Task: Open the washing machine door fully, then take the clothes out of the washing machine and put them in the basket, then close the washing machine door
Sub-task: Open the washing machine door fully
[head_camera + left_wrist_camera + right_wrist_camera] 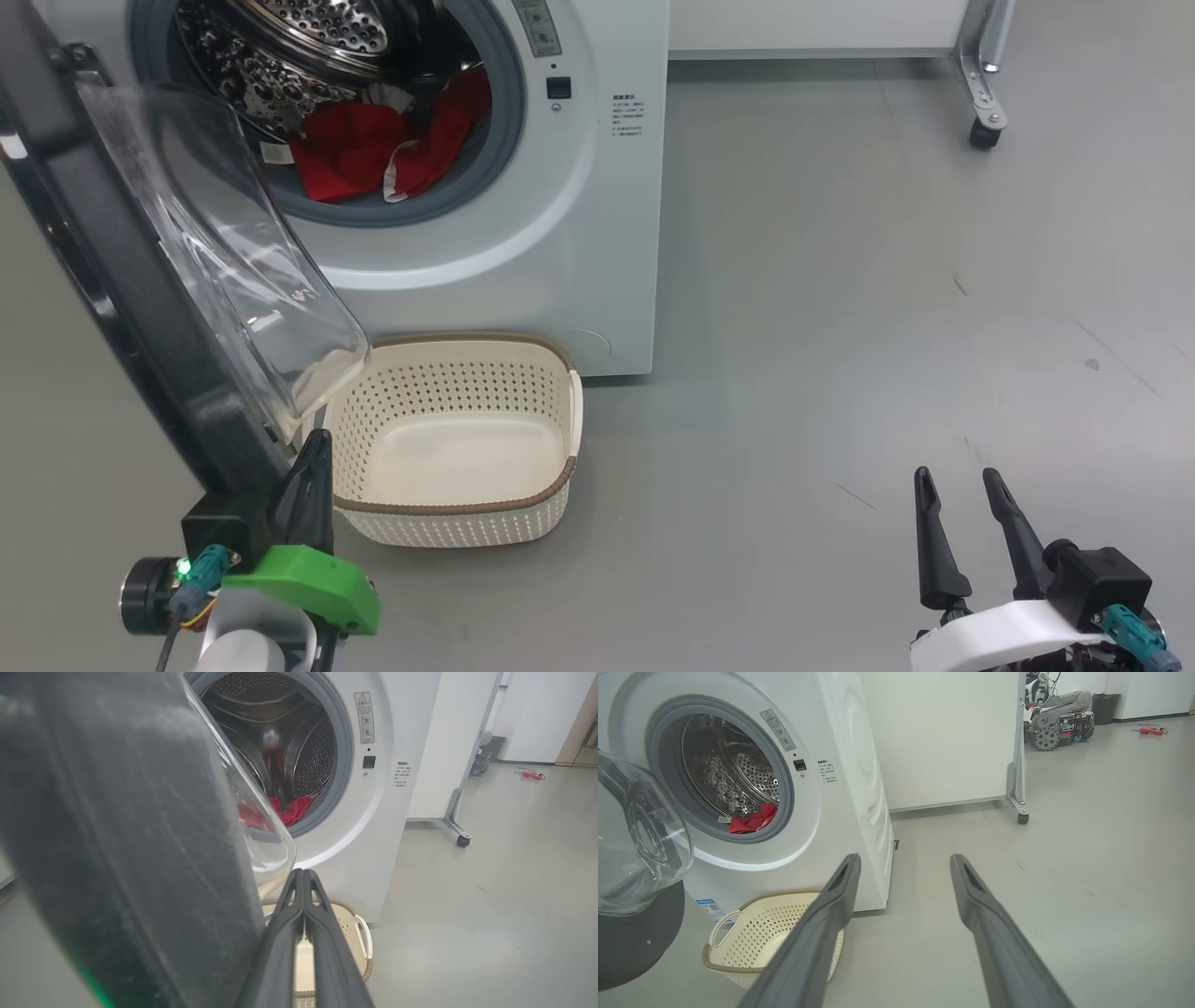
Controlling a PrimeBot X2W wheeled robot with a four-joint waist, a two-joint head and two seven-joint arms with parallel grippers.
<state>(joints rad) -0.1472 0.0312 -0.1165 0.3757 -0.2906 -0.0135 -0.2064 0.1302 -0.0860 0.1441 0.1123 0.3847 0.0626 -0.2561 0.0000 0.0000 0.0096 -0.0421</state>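
Note:
The washing machine (579, 233) stands at the top with its door (121, 280) swung out to the left. The door's clear glass bowl (243, 271) bulges over the basket (448, 509), which sits empty on the floor in front. Red clothes (373, 149) lie at the drum's front lip. My left gripper (316, 441) is shut on nothing, its tip right beside the door's lower inner edge (117, 835); contact cannot be told. My right gripper (957, 476) hangs open at the lower right, far from the machine. The right wrist view shows the right gripper (906, 858), the clothes (752, 821) and the basket (738, 947).
A white panel on a wheeled stand (982, 131) stands behind and to the right of the machine. Another robot (1057, 714) and a red tool (1150, 730) sit far back. Bare grey floor (840, 373) spreads to the right of the basket.

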